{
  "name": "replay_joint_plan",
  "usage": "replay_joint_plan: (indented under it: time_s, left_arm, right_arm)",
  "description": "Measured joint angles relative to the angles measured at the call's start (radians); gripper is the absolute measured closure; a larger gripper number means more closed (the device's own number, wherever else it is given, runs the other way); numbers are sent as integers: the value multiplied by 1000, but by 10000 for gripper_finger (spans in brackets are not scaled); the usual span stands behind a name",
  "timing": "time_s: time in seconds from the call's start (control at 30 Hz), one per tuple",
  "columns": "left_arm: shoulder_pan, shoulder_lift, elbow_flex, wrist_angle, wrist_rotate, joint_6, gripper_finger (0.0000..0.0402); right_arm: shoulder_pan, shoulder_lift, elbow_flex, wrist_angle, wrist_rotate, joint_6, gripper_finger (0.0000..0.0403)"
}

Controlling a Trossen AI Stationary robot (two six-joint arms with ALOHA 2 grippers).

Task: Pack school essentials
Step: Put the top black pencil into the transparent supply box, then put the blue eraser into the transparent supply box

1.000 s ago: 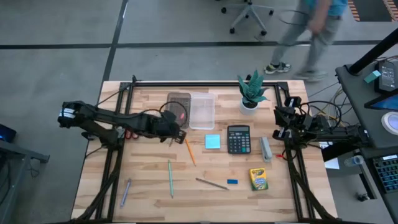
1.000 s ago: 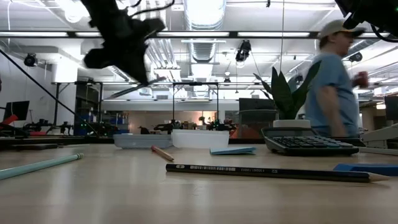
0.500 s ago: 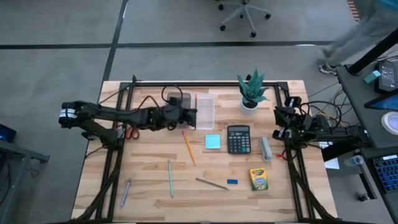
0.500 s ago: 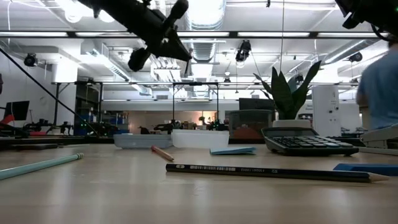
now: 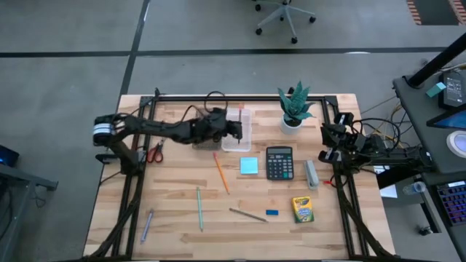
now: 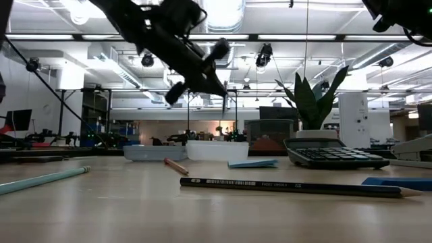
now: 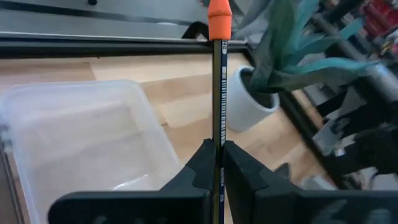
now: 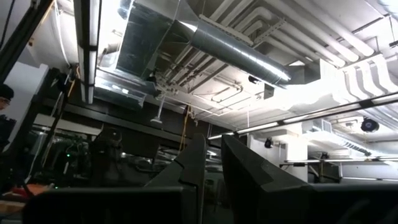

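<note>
Left gripper [image 5: 237,129] in upper middle of high view, above clear container [image 5: 237,131]. Fingers [image 7: 202,163] closed tight on dark pencil with orange eraser tip [image 7: 218,93]; pencil stands up between them in left wrist view.

Right gripper [image 5: 327,138] waits at right table edge, pointing toward ceiling; fingers nearly together, holding nothing.

On table: orange pencil [image 5: 221,173] centre, green pencil [image 5: 199,208] lower left, blue pen [image 5: 146,224] far lower left, grey pencil [image 5: 247,215] and blue eraser [image 5: 271,212] lower middle, sticky pad [image 5: 249,165] beside calculator [image 5: 279,162], crayon box [image 5: 303,209] lower right, scissors [image 5: 154,151] at left.
</note>
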Motion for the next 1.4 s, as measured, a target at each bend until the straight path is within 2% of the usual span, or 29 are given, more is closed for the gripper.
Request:
replay_joint_plan:
  time_s: [0.2, 0.37, 0.5, 0.8, 1.03, 1.27, 1.4]
  left_arm:
    - [77, 114, 82, -5, 98, 26, 401]
    - [102, 174, 97, -13, 119, 25, 401]
    - [113, 187, 97, -6, 122, 24, 392]
    - [120, 189, 96, -8, 128, -1, 339]
    - [120, 187, 96, -9, 132, 6, 329]
    - [89, 127, 92, -6, 179, 145, 329]
    - [27, 57, 83, -6, 181, 309, 328]
  right_arm:
    - [0, 0, 0, -1, 5, -2, 360]
    - [0, 0, 0, -5, 19, -4, 360]
    - [0, 0, 0, -7, 19, -13, 360]
    - [0, 0, 0, -7, 19, -12, 360]
    - [0, 0, 0, -10, 19, -12, 360]
    - [0, 0, 0, -23, 20, -19, 360]
    - [0, 0, 0, -38, 20, -19, 360]
